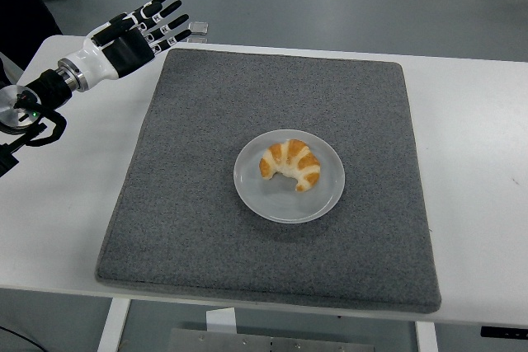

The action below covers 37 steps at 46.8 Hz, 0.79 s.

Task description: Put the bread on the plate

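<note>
Golden crescent bread (290, 166) on translucent round plate (256, 192)

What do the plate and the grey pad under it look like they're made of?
The round translucent plate looks like frosted plastic or glass: the grey shows through and its rim is smooth. The square dark grey pad looks like dense felt or foam, with a matte, speckled, fibrous surface and soft rounded edges.

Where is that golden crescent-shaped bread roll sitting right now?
In the head view, the golden crescent-shaped bread roll lies on the round translucent plate, near the middle of the grey felt mat, well away from the robot's open left hand at the mat's far left corner.
</note>
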### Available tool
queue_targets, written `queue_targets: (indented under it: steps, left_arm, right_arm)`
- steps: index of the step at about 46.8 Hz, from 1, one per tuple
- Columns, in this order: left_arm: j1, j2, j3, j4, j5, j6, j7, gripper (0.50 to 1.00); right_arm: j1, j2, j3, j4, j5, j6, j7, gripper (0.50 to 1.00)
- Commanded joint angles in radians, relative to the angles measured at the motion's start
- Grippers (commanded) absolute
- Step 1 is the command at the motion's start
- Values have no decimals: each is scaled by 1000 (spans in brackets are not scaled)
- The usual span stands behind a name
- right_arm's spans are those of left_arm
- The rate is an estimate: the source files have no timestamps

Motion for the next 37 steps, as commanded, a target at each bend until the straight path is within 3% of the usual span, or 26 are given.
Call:
queue_targets:
  steps: [1, 37]
  left_arm:
    - [-1, 0, -1, 3, 2, 0, 0, 1000]
    - [-32, 14, 10, 136, 61, 6, 0, 1000]
  right_arm:
    - [0, 0, 0, 1, 0, 0, 0, 952]
    - [-3, 0, 3, 10, 3, 8, -3, 954]
